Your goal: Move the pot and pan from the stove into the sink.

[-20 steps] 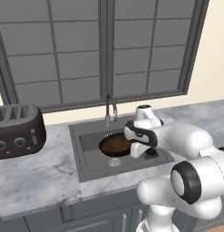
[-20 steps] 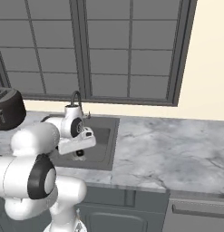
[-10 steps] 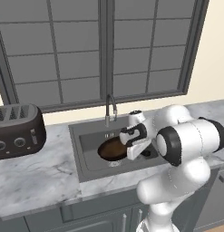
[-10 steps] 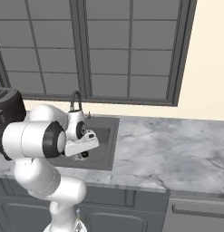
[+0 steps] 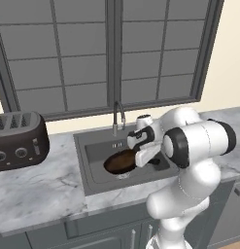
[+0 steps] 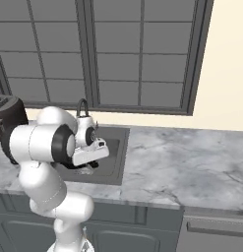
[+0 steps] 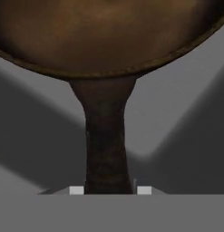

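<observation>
The pan (image 5: 119, 160), a black skillet with a brown inside, lies in the sink (image 5: 87, 170), its handle (image 7: 106, 145) pointing toward my hand. My gripper (image 5: 139, 156) reaches down into the basin at the handle's end. In the hand view my gripper (image 7: 110, 190) straddles the handle, and a thin gap shows beside the right fingertip (image 7: 144, 190), so the jaws stand slightly open. The pan's bowl (image 7: 109, 36) spans the top of that view, resting on the grey basin floor. The pot and the stove are out of view.
A gooseneck faucet (image 5: 117, 114) rises behind the basin. A black toaster (image 5: 17, 141) stands on the marble counter to the left. The counter (image 6: 192, 162) runs on to the right of the sink, under a large window.
The background has not shifted, so the cameras stayed still. The arm has folded in closer over the sink. The pan still lies in the basin.
</observation>
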